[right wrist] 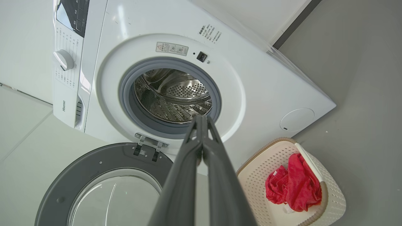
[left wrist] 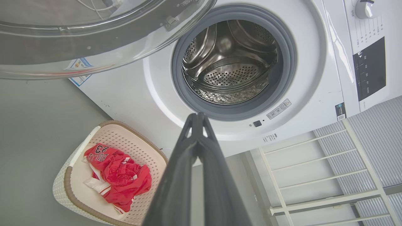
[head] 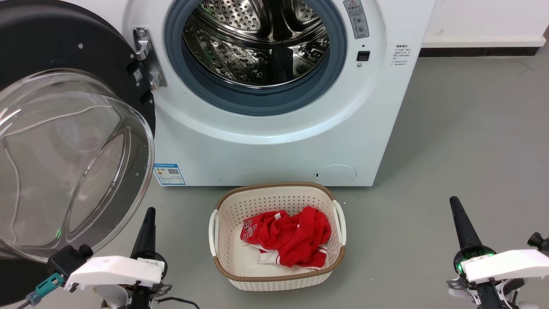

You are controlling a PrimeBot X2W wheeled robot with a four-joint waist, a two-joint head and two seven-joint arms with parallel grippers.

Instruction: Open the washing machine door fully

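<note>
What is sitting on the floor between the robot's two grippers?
In the head view, a white laundry basket holding red clothing stands between the left gripper and the right gripper, touching neither.

Your head camera looks forward and down from close in front of the washing machine (head: 274, 141), drum (head: 257, 47) at the top, laundry basket (head: 274, 185) on the floor below. Your left wrist camera faces the drum, rolled so the control panel (left wrist: 370, 69) lies at right; your right wrist camera faces it rolled the other way, panel at left. All three share drum, basket and the machine's front.
</note>
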